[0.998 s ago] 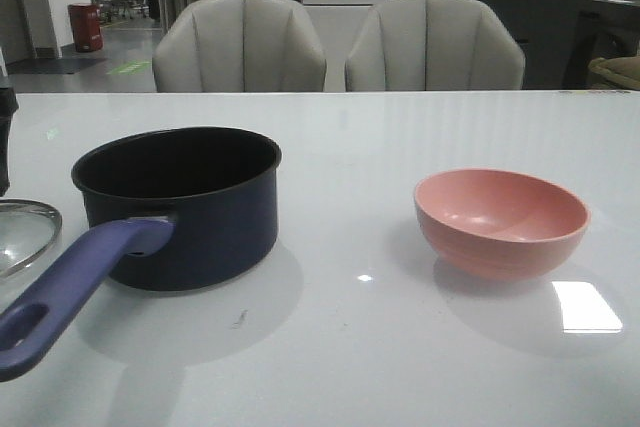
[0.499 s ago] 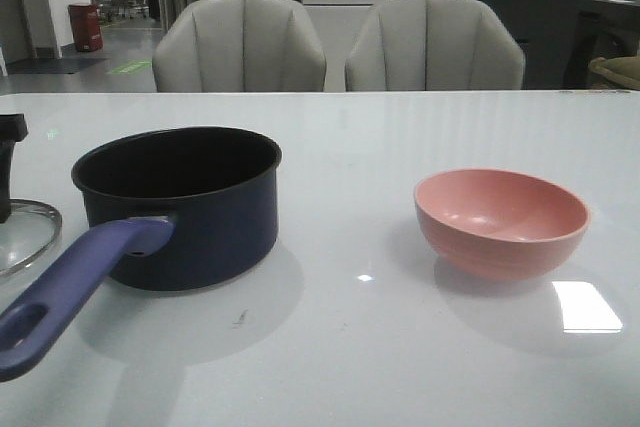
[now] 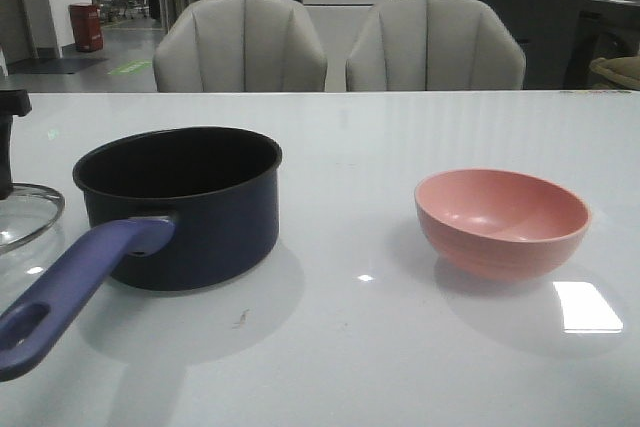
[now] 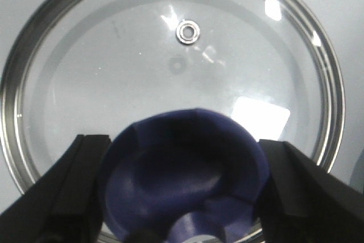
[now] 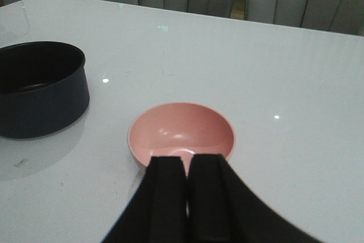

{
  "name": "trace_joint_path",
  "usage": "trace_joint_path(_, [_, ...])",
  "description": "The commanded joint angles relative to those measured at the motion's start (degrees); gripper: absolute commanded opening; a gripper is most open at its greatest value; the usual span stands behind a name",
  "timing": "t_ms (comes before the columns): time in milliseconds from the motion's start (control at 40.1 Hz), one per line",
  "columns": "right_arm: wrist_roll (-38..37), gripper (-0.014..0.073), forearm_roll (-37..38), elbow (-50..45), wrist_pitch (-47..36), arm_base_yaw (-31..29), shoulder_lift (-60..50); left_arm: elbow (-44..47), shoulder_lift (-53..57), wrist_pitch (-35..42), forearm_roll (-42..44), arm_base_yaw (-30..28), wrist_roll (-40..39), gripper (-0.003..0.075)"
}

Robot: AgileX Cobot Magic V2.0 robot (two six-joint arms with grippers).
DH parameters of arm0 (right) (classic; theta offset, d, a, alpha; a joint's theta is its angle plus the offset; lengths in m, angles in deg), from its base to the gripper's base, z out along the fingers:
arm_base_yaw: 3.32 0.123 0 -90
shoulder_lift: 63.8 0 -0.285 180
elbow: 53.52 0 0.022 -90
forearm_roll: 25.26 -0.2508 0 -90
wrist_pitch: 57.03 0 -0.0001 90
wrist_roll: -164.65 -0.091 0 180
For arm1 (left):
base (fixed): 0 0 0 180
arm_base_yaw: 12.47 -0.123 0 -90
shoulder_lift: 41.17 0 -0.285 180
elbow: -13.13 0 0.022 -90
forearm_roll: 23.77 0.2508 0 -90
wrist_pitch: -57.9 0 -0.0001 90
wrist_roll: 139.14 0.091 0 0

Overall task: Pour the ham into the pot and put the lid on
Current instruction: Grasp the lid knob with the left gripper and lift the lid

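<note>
We judge the pouring done, since the bowl (image 3: pixel 501 222) sits empty, and our left gripper (image 4: pixel 182 197) clamps the lid (image 4: pixel 170 55) knob, the pot (image 3: pixel 180 202) still uncovered.

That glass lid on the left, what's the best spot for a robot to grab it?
The blue knob at the lid's centre, approached from straight above. The glass disc is flat and wide, while the raised knob fits between the left gripper's fingers, which already flank it.

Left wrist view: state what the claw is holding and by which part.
The left claw grips the lid by its blue knob, fingers on either side. The right claw holds nothing.
</note>
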Motion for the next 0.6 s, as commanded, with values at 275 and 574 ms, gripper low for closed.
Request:
trace_joint_path(275, [0.3,0.0161,-0.3,1.7,-4.4,0.1,0.2,-8.2,6.3,-4.1,-0.2,1.7,5.7,0.0131])
trace_joint_path(574, [0.3,0.0161,-0.3,1.7,-4.4,0.1,0.2,-20.0,8.7,-8.9,-0.1,10.0,8.0,0.0131])
